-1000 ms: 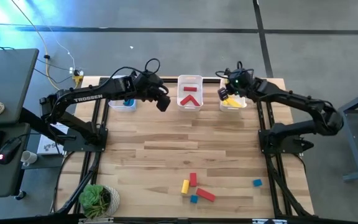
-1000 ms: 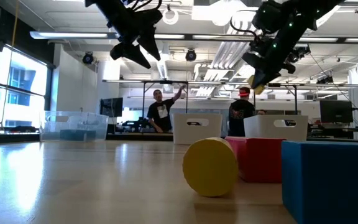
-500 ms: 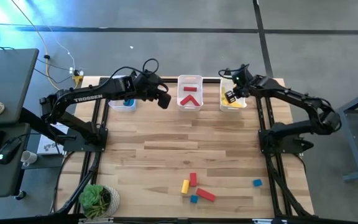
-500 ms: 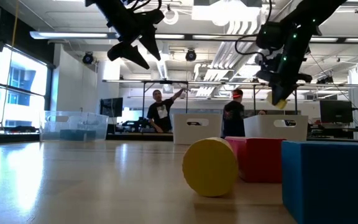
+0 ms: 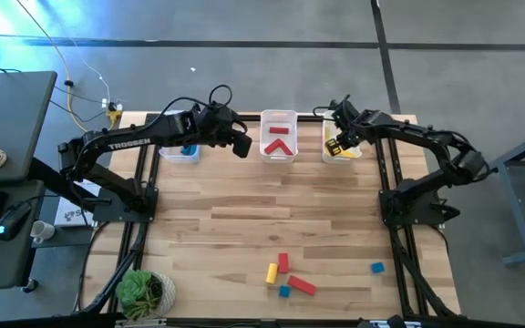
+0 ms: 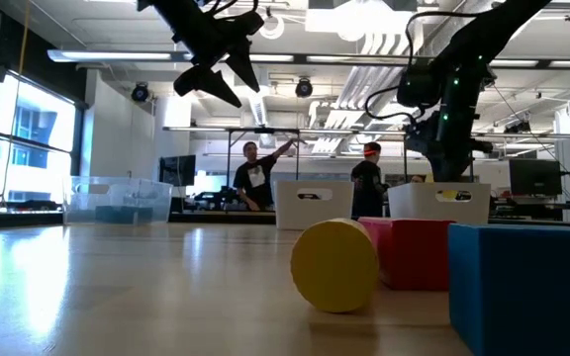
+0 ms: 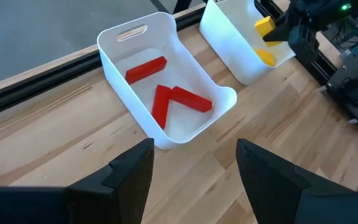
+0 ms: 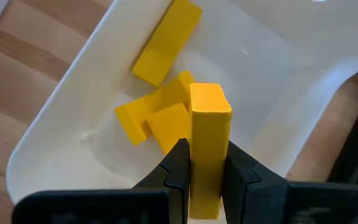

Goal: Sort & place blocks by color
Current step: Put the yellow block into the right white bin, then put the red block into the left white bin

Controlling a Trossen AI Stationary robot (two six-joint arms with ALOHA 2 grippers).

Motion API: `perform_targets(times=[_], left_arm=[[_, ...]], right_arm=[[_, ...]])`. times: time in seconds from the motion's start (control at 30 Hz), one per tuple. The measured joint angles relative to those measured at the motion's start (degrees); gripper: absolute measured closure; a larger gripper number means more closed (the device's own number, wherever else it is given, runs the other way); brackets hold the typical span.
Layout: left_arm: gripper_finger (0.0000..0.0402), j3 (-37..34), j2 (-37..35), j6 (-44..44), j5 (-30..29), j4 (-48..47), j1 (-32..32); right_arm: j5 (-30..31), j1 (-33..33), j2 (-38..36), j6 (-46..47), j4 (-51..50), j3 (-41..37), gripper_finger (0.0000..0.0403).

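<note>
From my seat, the right gripper (image 8: 205, 177) is clamped on a yellow block (image 8: 207, 134), holding it upright right over the right-hand bin (image 5: 341, 151) at the table's far edge, near the far right corner. That bin already has a few other yellow blocks (image 8: 160, 112) lying in it. My left gripper (image 7: 194, 162) has its fingers spread with nothing between them, hanging above the far edge between the left bin (image 5: 180, 151) and the middle bin (image 7: 166, 93). The middle one holds three red blocks (image 7: 169, 99). Down by the near edge there's a loose bunch of blocks (image 5: 285, 275) in red, yellow and blue, plus a lone blue block (image 5: 377, 268) off toward the right edge.
</note>
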Motion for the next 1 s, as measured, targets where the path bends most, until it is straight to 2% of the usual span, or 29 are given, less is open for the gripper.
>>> perform_targets(times=[0.2,0.33,0.57,0.67,1.0], left_arm=[[0.0186,0.0,0.0,0.4,0.03,0.0,0.01],[0.0186,0.0,0.0,2.08,0.1,0.0,0.0],[0.0186,0.0,0.0,5.5,0.19,-0.01,0.0],[0.0186,0.0,0.0,6.87,0.19,-0.01,0.0],[0.0186,0.0,0.0,11.11,0.15,-0.07,0.0]], right_arm=[[0.93,0.0,0.32,0.01,0.2,0.0,0.0355],[2.3,0.0,0.31,1.35,0.2,0.0,0.0323],[0.21,0.59,0.21,4.02,-0.69,0.29,0.0276],[-1.69,0.6,0.16,4.54,-2.71,2.31,0.027],[-1.84,2.86,0.14,7.11,-11.57,12.72,0.0268]])
